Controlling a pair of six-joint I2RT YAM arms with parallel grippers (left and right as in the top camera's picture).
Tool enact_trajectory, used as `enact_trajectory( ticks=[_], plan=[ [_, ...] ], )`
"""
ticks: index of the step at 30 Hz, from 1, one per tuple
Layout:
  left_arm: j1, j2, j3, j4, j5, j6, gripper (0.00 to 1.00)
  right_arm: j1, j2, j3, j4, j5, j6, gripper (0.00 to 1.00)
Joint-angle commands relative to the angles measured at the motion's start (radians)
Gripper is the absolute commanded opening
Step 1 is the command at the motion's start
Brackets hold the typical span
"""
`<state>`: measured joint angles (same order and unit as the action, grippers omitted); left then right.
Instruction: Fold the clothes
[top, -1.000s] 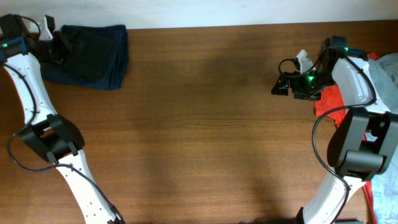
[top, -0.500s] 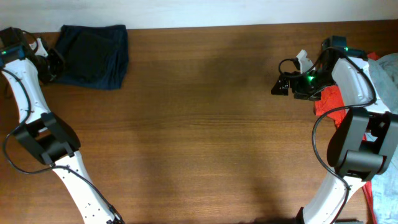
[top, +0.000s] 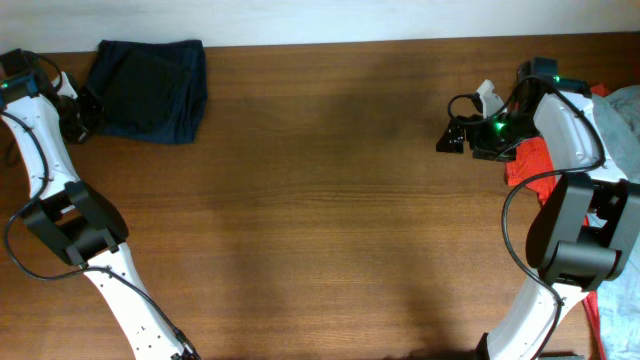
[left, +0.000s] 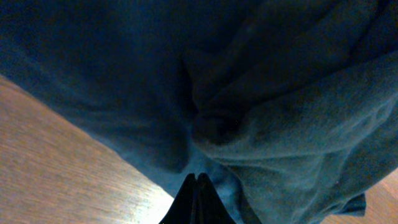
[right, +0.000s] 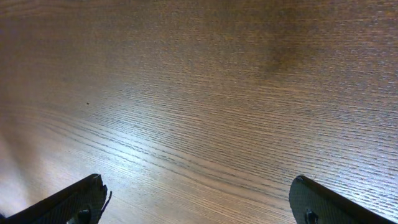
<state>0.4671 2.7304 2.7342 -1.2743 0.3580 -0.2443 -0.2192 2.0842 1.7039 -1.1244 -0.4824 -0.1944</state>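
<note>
Resting at the far left corner of the brown wooden surface (top: 320, 200), a navy cloth garment (top: 150, 88) lies folded into a compact, roughly square stack with some bunching along its near side. Judgement: it sits in that corner to leave the middle of the surface free for the next piece.

- The left gripper (left: 196, 182) sits low at the stack's left edge with its tips pressed together. In the left wrist view no cloth shows between them; navy folds lie just beyond the tips. Likely reason for the pose: finished with this garment, or nudging its edge. I cannot tell which.
- The right gripper (top: 445, 138) hovers over bare wood near the right edge, fingers spread wide and holding nothing. It is well apart from the navy stack.
- A red cloth garment (top: 532, 160) and a pale grey-blue cloth garment (top: 622, 120) lie crumpled at the right edge, partly behind the right arm. Judgement: these are unfolded work, within easy reach of that arm.

Containers: none in view. All clothes rest directly on the surface or hang over its right edge.
</note>
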Motion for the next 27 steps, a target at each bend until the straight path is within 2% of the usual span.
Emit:
enact_trajectory(
  ticks=[1, 4, 9, 17, 18, 19, 20, 23, 24, 27],
  plan=[
    [-0.007, -0.106, 0.05, -0.025, -0.007, -0.028, 0.01, 0.003, -0.008, 0.016, 0.0, 0.009, -0.008, 0.99],
    [-0.021, -0.205, 0.056, -0.044, -0.007, -0.093, 0.02, 0.003, -0.008, 0.016, 0.0, 0.009, -0.008, 0.99],
    [-0.095, -0.346, 0.056, -0.063, -0.007, -0.1, 0.02, 0.003, -0.008, 0.016, 0.0, 0.009, -0.008, 0.99],
    [-0.277, -0.363, 0.049, -0.056, -0.022, -0.1, 0.05, 0.003, -0.008, 0.016, 0.0, 0.009, -0.008, 0.99],
    [-0.319, -0.363, 0.049, -0.041, -0.065, -0.1, 0.1, 0.003, -0.008, 0.016, 0.0, 0.009, -0.008, 0.99],
    [-0.368, -0.363, 0.049, -0.026, -0.143, -0.1, 0.25, 0.003, -0.008, 0.016, 0.0, 0.009, -0.008, 0.99],
    [-0.39, -0.363, 0.049, -0.023, -0.179, -0.1, 0.35, 0.003, -0.008, 0.016, 0.0, 0.009, -0.008, 0.99],
    [-0.437, -0.363, 0.049, -0.021, -0.245, -0.1, 0.57, 0.003, -0.008, 0.016, 0.0, 0.009, -0.008, 0.99],
    [-0.46, -0.363, 0.049, -0.021, -0.254, -0.1, 0.97, 0.003, -0.008, 0.016, 0.0, 0.009, -0.008, 0.99],
    [-0.493, -0.363, 0.049, -0.022, -0.253, -0.1, 0.99, 0.003, -0.008, 0.016, 0.0, 0.009, -0.008, 0.99]
  ],
)
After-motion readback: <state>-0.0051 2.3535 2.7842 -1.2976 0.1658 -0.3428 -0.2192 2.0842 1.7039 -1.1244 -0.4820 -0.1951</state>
